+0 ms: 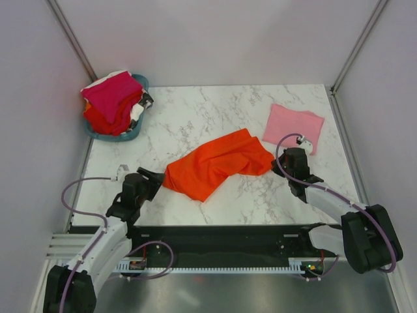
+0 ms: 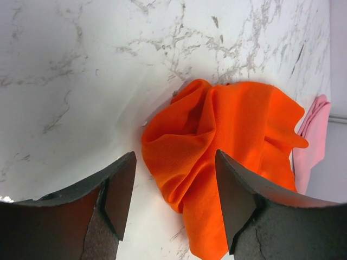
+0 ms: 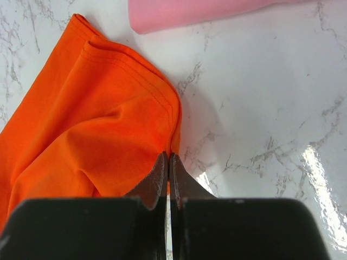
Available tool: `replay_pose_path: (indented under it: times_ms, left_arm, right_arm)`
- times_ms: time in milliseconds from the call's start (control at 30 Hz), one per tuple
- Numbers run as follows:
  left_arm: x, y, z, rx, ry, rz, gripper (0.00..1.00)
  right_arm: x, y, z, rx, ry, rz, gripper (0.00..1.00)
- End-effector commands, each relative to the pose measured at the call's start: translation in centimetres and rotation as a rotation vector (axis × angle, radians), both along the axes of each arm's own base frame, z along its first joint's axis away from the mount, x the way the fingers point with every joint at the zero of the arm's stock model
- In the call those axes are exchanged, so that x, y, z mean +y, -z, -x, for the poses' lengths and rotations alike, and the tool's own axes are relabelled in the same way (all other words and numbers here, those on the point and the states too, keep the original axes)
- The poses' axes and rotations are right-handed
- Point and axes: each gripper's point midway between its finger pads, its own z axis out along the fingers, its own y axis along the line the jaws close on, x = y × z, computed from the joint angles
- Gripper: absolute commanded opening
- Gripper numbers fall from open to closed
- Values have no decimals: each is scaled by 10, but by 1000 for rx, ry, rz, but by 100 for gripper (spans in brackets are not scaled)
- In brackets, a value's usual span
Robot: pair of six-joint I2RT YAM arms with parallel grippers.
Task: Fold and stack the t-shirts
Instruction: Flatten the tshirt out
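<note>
The orange-red t-shirt [image 1: 218, 163] lies crumpled across the middle of the marble table [image 1: 195, 117]. It also shows in the left wrist view [image 2: 227, 141] and the right wrist view [image 3: 92, 119]. My right gripper [image 1: 277, 166] is shut on the shirt's right hemmed edge, jaws pinched together [image 3: 168, 160]. My left gripper [image 1: 155, 177] is open at the shirt's left end, its jaws wide apart [image 2: 174, 162] with the cloth's tip between them, nothing gripped. A folded light pink t-shirt [image 1: 293, 125] lies flat at the back right, also in the right wrist view [image 3: 190, 13].
A teal basket [image 1: 138, 83] at the back left holds a heap of magenta, red and white shirts [image 1: 112, 101]. Grey walls close in the table on the left, back and right. The arms' black base rail runs along the near edge.
</note>
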Motion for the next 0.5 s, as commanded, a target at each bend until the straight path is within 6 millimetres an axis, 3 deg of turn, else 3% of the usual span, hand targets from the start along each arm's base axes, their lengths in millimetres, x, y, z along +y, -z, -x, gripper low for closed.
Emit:
replay_pose_path:
  times_ms: [0, 300, 367, 400, 467]
  left_arm:
    - [-1, 10, 5, 34, -12, 34, 68]
    - [-10, 19, -3, 51, 18, 52, 65]
    - [-12, 21, -7, 52, 27, 51, 51]
    - [-12, 20, -9, 53, 28, 48, 36]
    - [-12, 15, -15, 39, 33, 29, 17]
  right_arm:
    - [8, -8, -6, -46, -51, -32, 0]
    - [-2, -5, -3, -23, -11, -7, 0]
    - [-13, -7, -3, -22, 56, 7, 0]
    - [-15, -6, -2, -17, 64, 12, 0]
    - [-16, -13, -4, -33, 71, 14, 0]
